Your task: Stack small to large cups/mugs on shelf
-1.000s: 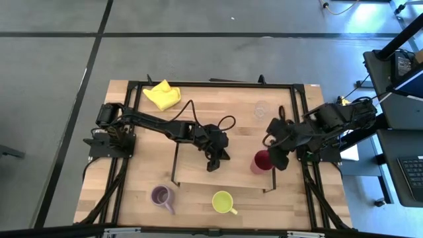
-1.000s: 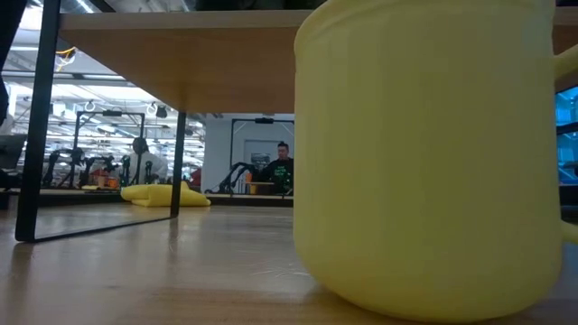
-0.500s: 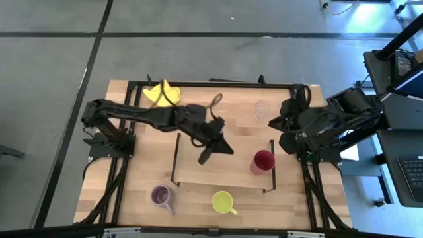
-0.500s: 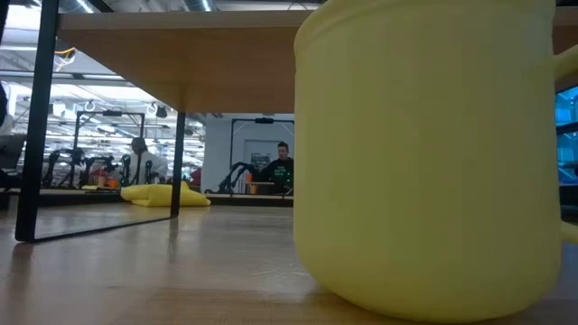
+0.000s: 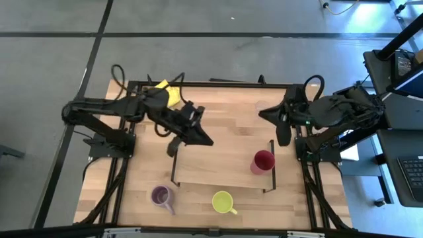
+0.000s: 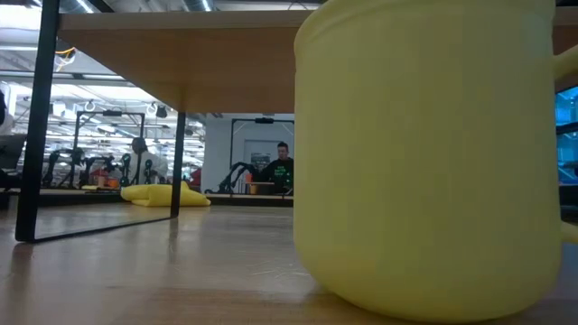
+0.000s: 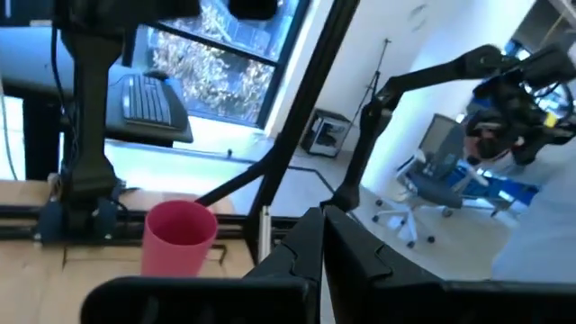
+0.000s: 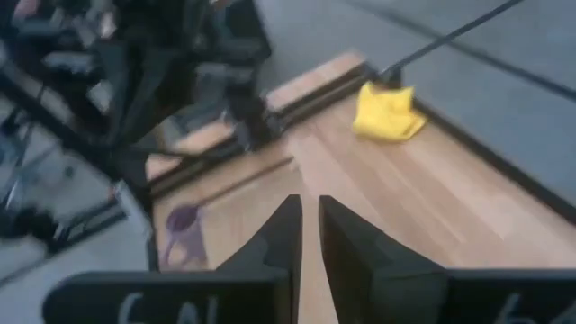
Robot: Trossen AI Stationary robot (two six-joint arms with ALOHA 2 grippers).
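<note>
red cup (image 5: 263,160): upright on the shelf (image 5: 218,168), 3 o'clock end
yellow-green mug (image 5: 223,201): on surface at shelf's 6 o'clock
left gripper (image 5: 173,147): fingers together, empty
right gripper (image 5: 284,137): nearly closed, empty

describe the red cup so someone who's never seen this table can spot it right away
Start at the shelf, the low light-wood board in the middle of the tabletop. The red cup stands at its right end, beside the black end frame. It is the only red vessel and has no handle, unlike the purple mug and yellow-green mug on the tabletop in front.
</note>
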